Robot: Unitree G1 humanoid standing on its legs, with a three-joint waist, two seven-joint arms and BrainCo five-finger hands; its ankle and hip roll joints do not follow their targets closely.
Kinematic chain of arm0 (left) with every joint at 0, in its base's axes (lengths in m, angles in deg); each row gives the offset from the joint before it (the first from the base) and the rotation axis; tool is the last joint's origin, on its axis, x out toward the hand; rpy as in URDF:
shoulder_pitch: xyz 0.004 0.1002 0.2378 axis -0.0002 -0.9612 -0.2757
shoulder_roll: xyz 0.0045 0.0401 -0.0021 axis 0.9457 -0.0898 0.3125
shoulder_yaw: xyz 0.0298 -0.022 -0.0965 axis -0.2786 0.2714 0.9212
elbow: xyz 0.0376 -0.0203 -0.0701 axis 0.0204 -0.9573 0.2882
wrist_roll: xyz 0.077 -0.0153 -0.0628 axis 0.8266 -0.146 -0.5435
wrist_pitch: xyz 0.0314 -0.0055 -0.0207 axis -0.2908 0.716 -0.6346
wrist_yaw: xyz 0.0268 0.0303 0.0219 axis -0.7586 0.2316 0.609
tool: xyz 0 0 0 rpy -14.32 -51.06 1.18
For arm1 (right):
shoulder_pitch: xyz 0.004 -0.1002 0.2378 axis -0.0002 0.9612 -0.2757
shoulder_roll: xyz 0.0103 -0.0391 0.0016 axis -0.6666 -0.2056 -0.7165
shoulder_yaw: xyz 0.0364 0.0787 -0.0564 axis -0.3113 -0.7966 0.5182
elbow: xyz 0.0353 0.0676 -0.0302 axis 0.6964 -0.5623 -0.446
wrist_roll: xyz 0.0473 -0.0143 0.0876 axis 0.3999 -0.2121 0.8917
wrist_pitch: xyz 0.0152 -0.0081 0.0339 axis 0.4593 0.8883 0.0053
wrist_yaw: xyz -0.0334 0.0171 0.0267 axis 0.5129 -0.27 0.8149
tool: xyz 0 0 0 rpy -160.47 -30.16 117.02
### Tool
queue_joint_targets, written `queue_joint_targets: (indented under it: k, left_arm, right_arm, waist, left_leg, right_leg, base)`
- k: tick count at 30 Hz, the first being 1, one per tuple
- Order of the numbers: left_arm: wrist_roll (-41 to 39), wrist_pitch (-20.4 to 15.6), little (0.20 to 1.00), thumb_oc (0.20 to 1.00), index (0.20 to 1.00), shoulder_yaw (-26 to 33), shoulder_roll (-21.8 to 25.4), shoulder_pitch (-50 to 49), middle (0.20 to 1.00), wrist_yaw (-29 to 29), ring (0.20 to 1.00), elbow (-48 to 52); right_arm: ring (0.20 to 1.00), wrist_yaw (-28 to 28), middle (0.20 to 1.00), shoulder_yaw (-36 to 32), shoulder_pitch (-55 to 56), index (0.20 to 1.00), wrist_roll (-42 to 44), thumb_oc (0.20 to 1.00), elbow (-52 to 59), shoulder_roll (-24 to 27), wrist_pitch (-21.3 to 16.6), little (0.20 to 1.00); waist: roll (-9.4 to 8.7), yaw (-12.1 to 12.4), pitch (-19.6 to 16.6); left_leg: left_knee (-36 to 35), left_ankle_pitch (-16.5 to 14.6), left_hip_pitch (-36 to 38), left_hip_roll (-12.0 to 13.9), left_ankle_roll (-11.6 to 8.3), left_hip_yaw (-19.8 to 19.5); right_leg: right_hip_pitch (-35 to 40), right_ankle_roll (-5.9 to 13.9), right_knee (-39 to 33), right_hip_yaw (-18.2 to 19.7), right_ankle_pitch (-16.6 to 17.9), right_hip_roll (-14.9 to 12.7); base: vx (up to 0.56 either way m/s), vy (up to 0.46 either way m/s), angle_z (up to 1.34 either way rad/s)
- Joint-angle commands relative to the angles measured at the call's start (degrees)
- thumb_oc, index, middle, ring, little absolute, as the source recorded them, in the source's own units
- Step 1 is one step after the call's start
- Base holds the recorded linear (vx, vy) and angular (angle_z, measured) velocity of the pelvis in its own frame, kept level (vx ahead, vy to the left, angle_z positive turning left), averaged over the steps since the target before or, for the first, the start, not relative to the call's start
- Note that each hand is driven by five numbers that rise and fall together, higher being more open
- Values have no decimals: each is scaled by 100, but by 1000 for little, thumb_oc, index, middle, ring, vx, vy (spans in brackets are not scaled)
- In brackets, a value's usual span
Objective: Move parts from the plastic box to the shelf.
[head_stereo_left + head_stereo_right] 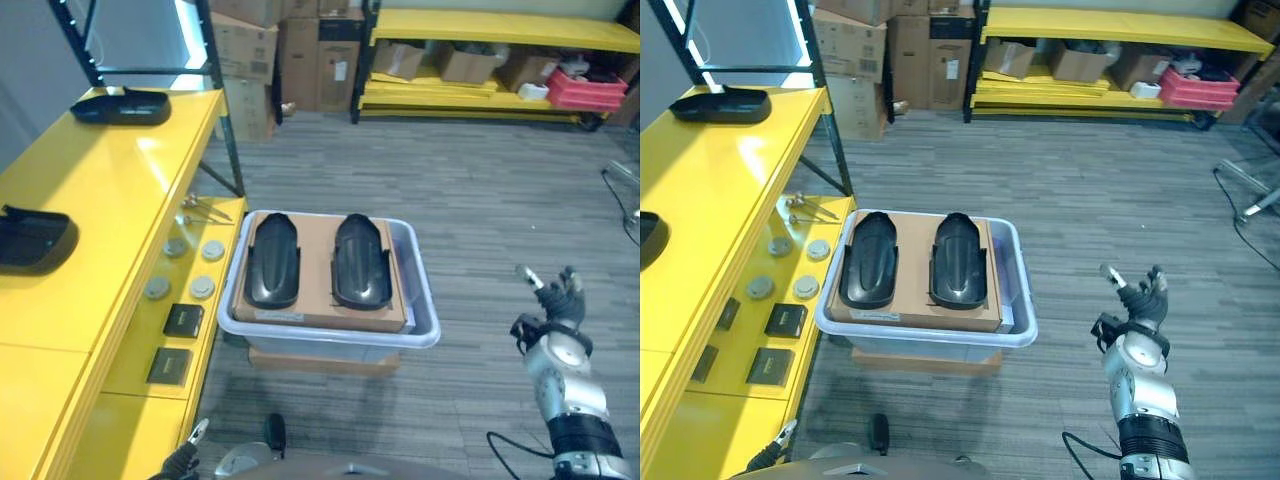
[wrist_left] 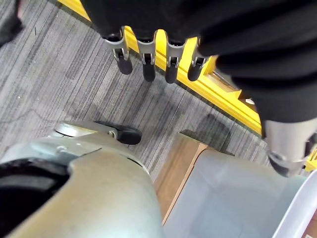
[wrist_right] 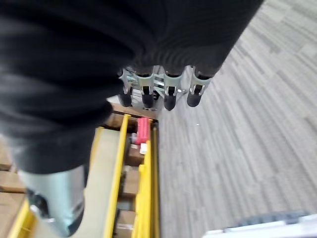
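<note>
A grey plastic box [image 1: 428, 308] stands on a cardboard box beside the yellow shelf [image 1: 110, 180]. A cardboard sheet in it carries two black moulded parts [image 1: 272, 262] [image 1: 361, 262], lying side by side. Two more black parts rest on the shelf top, one far back [image 1: 121, 105] and one at the left edge [image 1: 34, 238]. My right hand [image 1: 558, 298] hovers to the right of the box, well apart from it, fingers straight and empty. My left hand [image 2: 144, 55] hangs low by the box's near left corner, its fingers straight and holding nothing.
On the shelf's lower ledge lie several round discs [image 1: 202, 287], four black square pieces [image 1: 183, 320] and some screws [image 1: 205, 208]. Cardboard boxes [image 1: 250, 60] stand behind, and a far yellow rack [image 1: 500, 30] holds boxes and a red crate [image 1: 585, 88]. Grey floor stretches to the right.
</note>
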Motion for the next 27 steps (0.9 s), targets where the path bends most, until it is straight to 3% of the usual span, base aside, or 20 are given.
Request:
queue_joint_targets:
  k: [1, 4, 9, 18, 27]
  left_arm:
    - [167, -260, 1000, 1000, 1000, -126, 127, 406, 1000, -99, 1000, -193]
    - [34, -243, 1000, 1000, 1000, -361, 280, 626, 1000, -186, 1000, -146]
    - [-278, -142, 1000, 1000, 1000, -512, 453, 841, 1000, -253, 1000, -151]
    - [-301, -288, 1000, 1000, 1000, -565, 401, 625, 1000, -325, 1000, -315]
    - [-285, -413, 1000, 1000, 1000, -555, 376, 505, 1000, -434, 1000, -305]
  right_arm:
    - [1000, -89, 1000, 166, -578, 1000, -194, 1000, -31, 324, -197, 1000]
    - [1000, 31, 1000, 580, -1437, 1000, -139, 1000, -901, 530, -282, 1000]
    - [1000, 229, 1000, 1000, -2309, 1000, 153, 1000, -1432, 622, -190, 1000]
    - [1000, 131, 1000, 1104, -2272, 1000, 3, 1000, -1615, 634, 122, 1000]
    - [1000, 76, 1000, 1041, -1937, 1000, -180, 1000, -1727, 605, 106, 1000]
  waist:
    - [116, 270, 99]
    - [228, 490, 318]
    - [378, 644, 647]
    - [462, 680, 790]
    - [410, 661, 873]
  left_leg:
    - [434, -561, 144, 417, -225, -64]
    - [660, -503, -288, 399, -234, -240]
    - [669, -396, -601, 325, -231, -436]
    - [556, -321, -588, 271, -238, -491]
    - [539, -342, -533, 291, -242, -433]
  right_leg:
    - [-788, 106, 0, -298, 752, -112]
    - [-1053, 91, 173, -435, 738, -197]
    - [-1277, 79, 258, -520, 714, -248]
    - [-1295, 86, 319, -576, 671, -314]
    - [-1251, 112, 302, -572, 682, -322]
  base:
    - [-2, 18, 25]
    - [-107, 56, 33]
    - [-129, 53, 33]
    - [-2, 69, 9]
    - [2, 10, 0]
